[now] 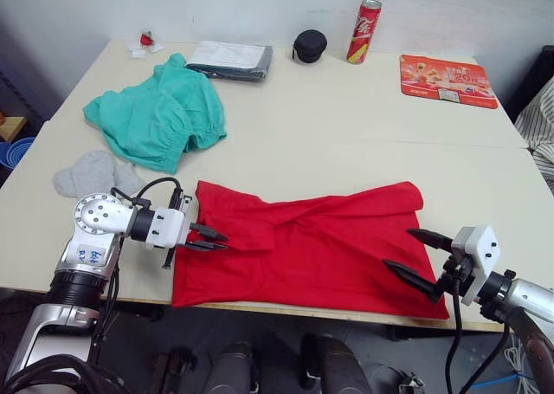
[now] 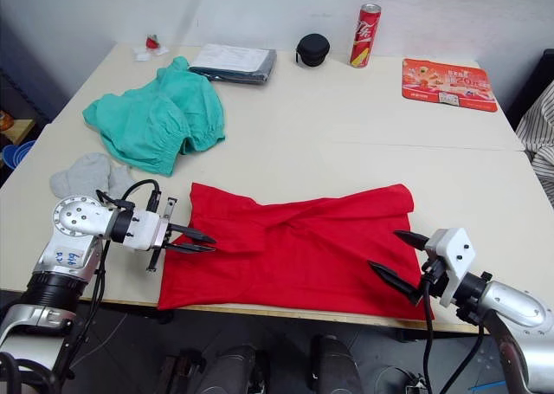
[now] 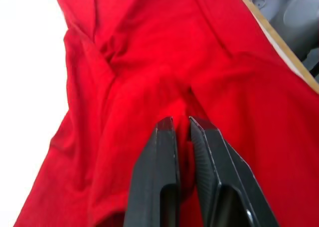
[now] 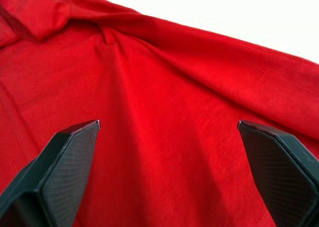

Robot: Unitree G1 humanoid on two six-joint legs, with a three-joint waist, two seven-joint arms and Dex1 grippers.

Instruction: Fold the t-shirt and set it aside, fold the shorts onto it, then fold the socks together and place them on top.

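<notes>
The red t-shirt lies spread and wrinkled along the table's front edge. At the shirt's left edge, my left gripper is shut on a raised fold of the red cloth; the left wrist view shows cloth pinched between its fingertips. My right gripper stands open just over the shirt's right end, and nothing sits between its fingers. The teal shorts lie bunched at the back left. The grey socks lie side by side between the shorts and my left arm.
Along the table's far side are a grey folded packet, a black round case, a red can and a red printed mat. A small red item sits at the far left corner.
</notes>
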